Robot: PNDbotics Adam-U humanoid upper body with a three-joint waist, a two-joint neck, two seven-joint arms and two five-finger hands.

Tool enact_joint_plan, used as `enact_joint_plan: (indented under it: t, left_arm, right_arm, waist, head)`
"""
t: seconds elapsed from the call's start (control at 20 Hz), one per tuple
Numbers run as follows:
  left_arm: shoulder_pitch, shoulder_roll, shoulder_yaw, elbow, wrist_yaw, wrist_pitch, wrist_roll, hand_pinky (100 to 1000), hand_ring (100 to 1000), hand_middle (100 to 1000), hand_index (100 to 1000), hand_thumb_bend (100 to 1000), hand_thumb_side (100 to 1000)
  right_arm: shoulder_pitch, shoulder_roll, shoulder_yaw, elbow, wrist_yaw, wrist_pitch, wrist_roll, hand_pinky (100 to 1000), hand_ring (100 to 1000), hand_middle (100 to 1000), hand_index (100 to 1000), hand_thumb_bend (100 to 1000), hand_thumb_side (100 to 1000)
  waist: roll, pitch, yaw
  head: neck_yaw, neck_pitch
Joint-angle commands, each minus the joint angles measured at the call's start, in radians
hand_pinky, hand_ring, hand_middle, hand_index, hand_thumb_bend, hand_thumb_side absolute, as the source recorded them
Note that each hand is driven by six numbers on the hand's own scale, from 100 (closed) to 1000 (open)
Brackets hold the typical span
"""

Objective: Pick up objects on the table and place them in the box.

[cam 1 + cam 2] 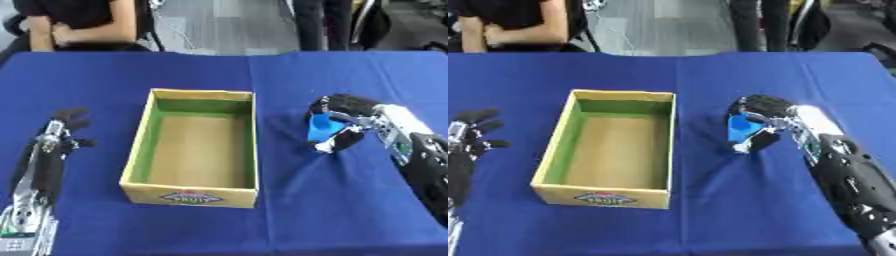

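An open cardboard box (248, 145) with yellow walls, a green lining and a brown floor stands in the middle of the blue table; nothing lies inside it. To its right, my right hand (343, 108) is curled round a bright blue object (324, 128), low over the cloth. My left hand (68, 122) hovers open above the left side of the table, fingers pointing to the right, well apart from the box.
A blue cloth (219, 70) covers the whole table and bunches slightly under the right hand. People sit and stand beyond the far edge, not touching anything on the table.
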Motion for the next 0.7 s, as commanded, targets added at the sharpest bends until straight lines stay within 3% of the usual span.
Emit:
enact_joint_plan:
  t: [0.05, 0.45, 0.7]
  left_arm:
    - [-0.009, 0.013, -0.001, -0.016, -0.002, -0.002, -0.001, 616, 820, 847, 837, 393, 1000]
    - [-0.010, 0.012, -0.002, -0.015, -0.002, -0.001, -0.002, 616, 820, 847, 837, 393, 1000]
    - [-0.009, 0.012, -0.001, -0.015, -0.003, -0.001, -0.001, 616, 820, 847, 837, 392, 1000]
  right_arm:
    - [-0.007, -0.032, -0.005, -0.005, 0.003, -0.001, -0.005, 303, 322, 450, 626, 324, 436]
    - [-0.003, -0.036, -0.014, -0.020, -0.010, 0.002, -0.013, 306, 317, 440, 621, 317, 444]
    - [0.000, -0.055, -0.049, -0.135, -0.074, 0.030, -0.030, 312, 307, 406, 606, 306, 424]
  waist:
    - [0.002, -0.009, -0.001]
    - [0.002, -0.009, 0.000]
    - [0.002, -0.009, -0.003]
  head:
    - [-0.015, -0.004]
    - [-0.016, -0.004]
    - [-0.014, -0.004]
